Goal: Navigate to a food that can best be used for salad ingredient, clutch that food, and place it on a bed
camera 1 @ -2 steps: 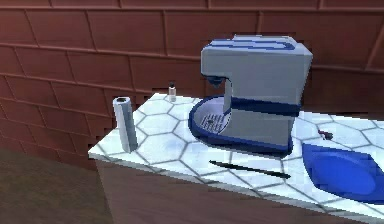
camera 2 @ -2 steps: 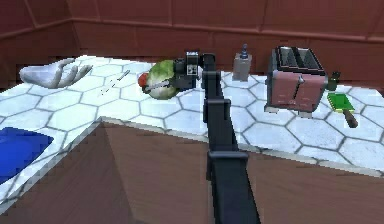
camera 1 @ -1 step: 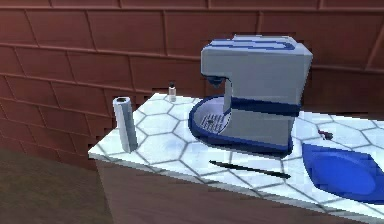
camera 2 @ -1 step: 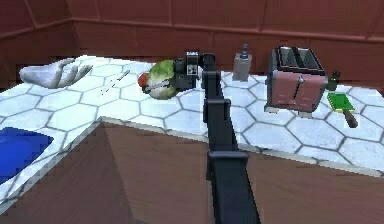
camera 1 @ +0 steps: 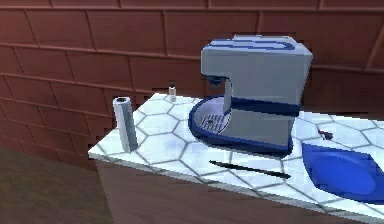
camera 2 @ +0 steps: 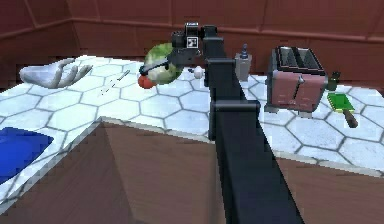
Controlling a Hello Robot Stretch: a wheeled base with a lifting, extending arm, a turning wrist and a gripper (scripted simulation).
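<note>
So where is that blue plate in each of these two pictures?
Forward view: the blue plate lies in the lower right corner, right of the coffee machine.
Arm side view: the same blue plate sits at the lower left edge, cut off by the picture's border.
Shared landmark: the white hexagon-tiled counter on which the plate lies.

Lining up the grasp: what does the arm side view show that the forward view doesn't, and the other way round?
Arm side view: the arm, the end effector, a green lettuce behind it, a small red thing, a toaster. Forward view: a coffee machine, a grey roll, a thin dark knife. Both: the tiled counter and a blue plate, probably the same one.
</note>
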